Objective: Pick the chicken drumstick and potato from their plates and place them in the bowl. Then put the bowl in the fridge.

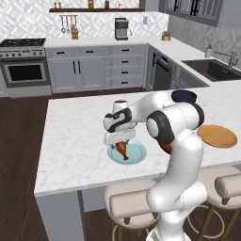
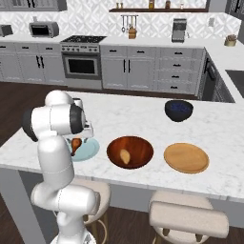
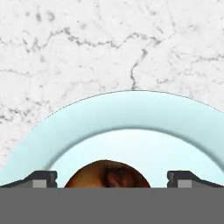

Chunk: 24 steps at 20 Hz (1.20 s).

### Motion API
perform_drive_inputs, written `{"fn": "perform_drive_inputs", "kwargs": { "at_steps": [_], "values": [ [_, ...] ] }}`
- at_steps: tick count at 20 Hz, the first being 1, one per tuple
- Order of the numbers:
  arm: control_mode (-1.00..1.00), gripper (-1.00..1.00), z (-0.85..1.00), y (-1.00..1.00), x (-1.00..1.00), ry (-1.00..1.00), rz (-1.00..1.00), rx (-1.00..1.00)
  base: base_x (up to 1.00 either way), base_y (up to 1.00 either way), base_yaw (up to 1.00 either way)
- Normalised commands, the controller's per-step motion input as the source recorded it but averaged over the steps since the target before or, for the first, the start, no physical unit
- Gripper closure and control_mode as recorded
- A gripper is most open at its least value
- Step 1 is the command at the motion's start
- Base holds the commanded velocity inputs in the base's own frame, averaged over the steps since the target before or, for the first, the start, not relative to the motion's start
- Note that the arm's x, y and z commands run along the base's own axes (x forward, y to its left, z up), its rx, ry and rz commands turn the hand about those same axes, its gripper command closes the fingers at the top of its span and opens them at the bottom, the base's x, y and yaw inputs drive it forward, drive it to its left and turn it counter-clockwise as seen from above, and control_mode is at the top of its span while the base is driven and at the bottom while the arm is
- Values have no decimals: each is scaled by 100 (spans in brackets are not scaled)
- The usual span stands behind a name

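Note:
The reddish-brown chicken drumstick (image 1: 124,150) lies on the pale blue-green plate (image 1: 136,154) near the island's front edge. My gripper (image 1: 121,141) hangs just above it, pointing down. In the hand view the drumstick (image 3: 107,176) sits between my two fingertips, which stand wide apart and clear of it, so the gripper (image 3: 112,177) is open around it. The potato (image 2: 125,156) rests inside the reddish-brown bowl (image 2: 138,145), right of the blue-green plate (image 2: 90,150). The tan wooden plate (image 2: 186,157) lies bare further right. The fridge is out of view.
A small dark blue bowl (image 2: 178,110) stands behind the tan plate (image 1: 217,136). Stools (image 2: 188,219) line the island's front edge below me. A sink (image 1: 214,69) is set in the counter to the right, and a stove (image 2: 83,57) stands at the back wall.

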Motion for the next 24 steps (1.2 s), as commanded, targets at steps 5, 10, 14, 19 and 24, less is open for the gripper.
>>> {"fn": "perform_drive_inputs", "kwargs": {
  "at_steps": [5, 10, 14, 19, 24],
  "values": [
    [-100, 100, -10, 0, -78, -1, 0, 0, 0, 0, 0],
    [-100, 100, -1, -1, -57, 0, -1, 0, 0, 0, 0],
    [-100, 100, 36, -18, -23, 0, -4, 0, 0, 0, 0],
    [-100, 100, 77, -64, -17, 12, -1, -1, 0, 0, 0],
    [-100, 100, 73, -97, 0, 14, -1, 0, 0, 0, 0]
  ]
}}
